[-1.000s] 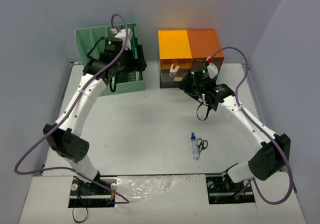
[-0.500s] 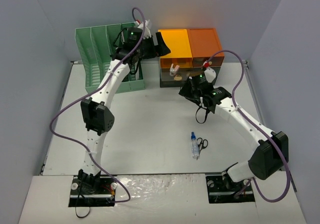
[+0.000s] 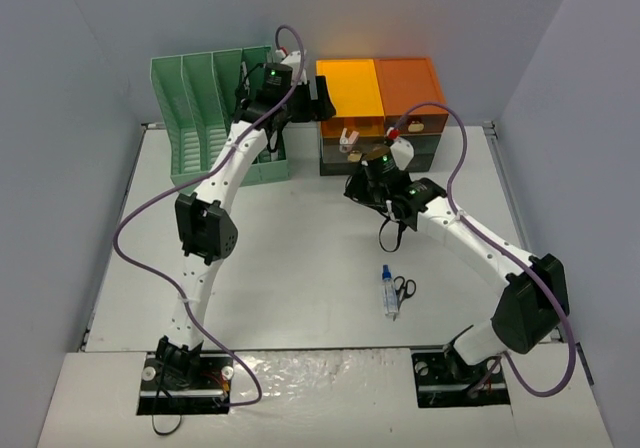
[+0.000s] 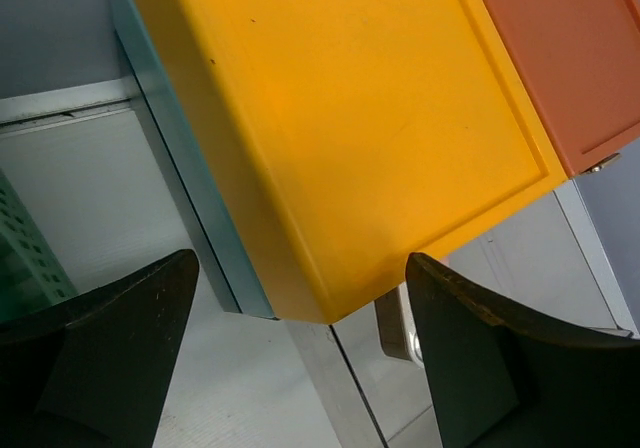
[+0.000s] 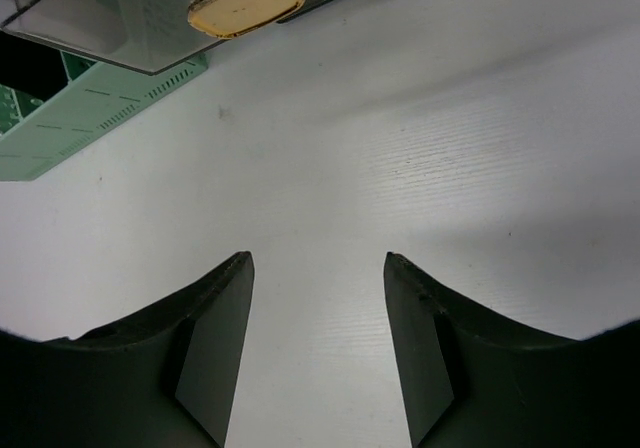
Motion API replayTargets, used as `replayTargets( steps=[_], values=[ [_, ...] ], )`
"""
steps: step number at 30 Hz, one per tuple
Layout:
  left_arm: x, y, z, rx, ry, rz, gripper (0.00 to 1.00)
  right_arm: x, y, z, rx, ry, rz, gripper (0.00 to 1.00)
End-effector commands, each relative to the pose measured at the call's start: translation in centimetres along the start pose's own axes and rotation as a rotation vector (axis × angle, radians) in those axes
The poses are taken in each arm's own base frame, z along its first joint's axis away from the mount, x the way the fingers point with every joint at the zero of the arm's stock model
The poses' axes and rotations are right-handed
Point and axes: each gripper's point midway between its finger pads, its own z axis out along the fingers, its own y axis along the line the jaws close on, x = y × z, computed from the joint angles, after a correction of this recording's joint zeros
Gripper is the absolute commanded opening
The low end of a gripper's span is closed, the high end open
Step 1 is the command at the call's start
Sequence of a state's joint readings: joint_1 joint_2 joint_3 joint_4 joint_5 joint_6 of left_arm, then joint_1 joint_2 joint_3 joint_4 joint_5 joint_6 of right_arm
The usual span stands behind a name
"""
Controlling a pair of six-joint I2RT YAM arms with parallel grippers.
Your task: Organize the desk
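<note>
The white desk (image 3: 300, 253) holds a small spray bottle (image 3: 388, 290) and black scissors (image 3: 404, 288) lying side by side at the front right. My left gripper (image 3: 318, 98) is open and empty, raised over the left edge of the yellow-orange cabinet (image 3: 350, 88). In the left wrist view, the cabinet top (image 4: 340, 118) fills the space between the fingers (image 4: 110, 338). My right gripper (image 3: 352, 186) is open and empty, raised over the desk just in front of the cabinet. In the right wrist view, bare desk (image 5: 320, 168) lies between its fingers (image 5: 215, 318).
A green slotted file rack (image 3: 215, 118) stands at the back left. A clear drawer sticks out of the cabinet, holding a white item (image 3: 348, 136), with a gold handle on its front. The darker orange half of the cabinet (image 3: 408, 80) is at the right.
</note>
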State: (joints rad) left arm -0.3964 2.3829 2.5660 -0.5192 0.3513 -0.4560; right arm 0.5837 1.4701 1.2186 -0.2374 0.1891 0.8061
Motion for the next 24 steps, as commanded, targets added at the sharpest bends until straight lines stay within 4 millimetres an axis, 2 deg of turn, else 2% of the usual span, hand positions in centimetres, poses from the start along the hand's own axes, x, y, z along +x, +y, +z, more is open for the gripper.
replayTargets(
  steps=[1, 5, 13, 20, 24],
  values=[
    [-4.2, 0.8, -1.9, -0.045, -0.116, 0.051, 0.82, -1.9, 1.3, 0.6, -0.001, -0.087, -0.019, 0.52],
    [-2.9, 1.7, -1.2, -0.075, -0.079, 0.045, 0.82, -2.3, 1.7, 1.5, 0.015, -0.104, -0.037, 0.52],
    [0.4, 3.0, -0.4, -0.123, 0.012, 0.058, 0.82, -6.3, 2.5, 3.1, 0.052, -0.207, -0.023, 0.54],
    [0.8, 3.1, -0.6, -0.143, 0.024, 0.074, 0.82, -10.1, 2.5, 4.8, 0.079, -0.277, -0.008, 0.55],
    [1.1, 3.1, -0.8, -0.151, 0.033, 0.078, 0.82, -10.9, 2.2, 7.1, 0.096, -0.271, -0.016, 0.55]
  ],
)
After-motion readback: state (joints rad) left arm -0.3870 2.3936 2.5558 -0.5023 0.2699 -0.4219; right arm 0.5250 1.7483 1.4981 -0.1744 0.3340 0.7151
